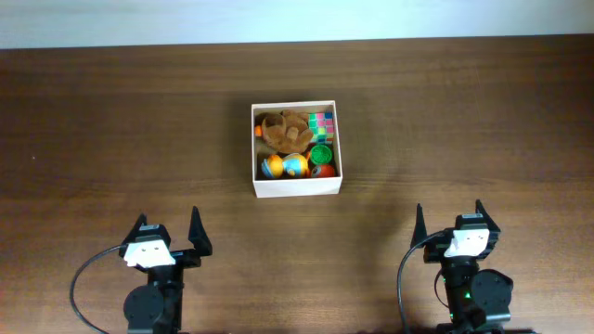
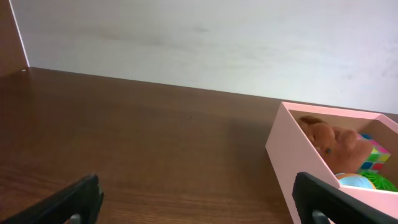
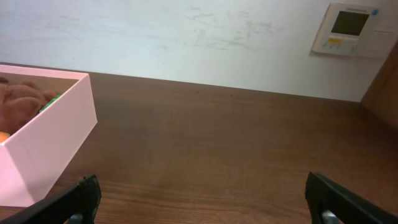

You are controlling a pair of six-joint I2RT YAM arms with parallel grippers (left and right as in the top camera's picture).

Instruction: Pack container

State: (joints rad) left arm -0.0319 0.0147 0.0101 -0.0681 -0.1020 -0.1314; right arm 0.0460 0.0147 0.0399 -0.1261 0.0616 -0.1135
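Left gripper (image 1: 169, 223) and right gripper (image 1: 449, 215) are held wide apart along the lower edge. Nothing is gripped or touched.

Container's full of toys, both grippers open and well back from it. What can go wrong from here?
1. The container stands loose on the table. An open finger of the left gripper or right gripper catching its wall would likely slide it.
2. Its contents look tightly packed. Reaching in near the brown plush may snag it or push the puzzle cube out of place.
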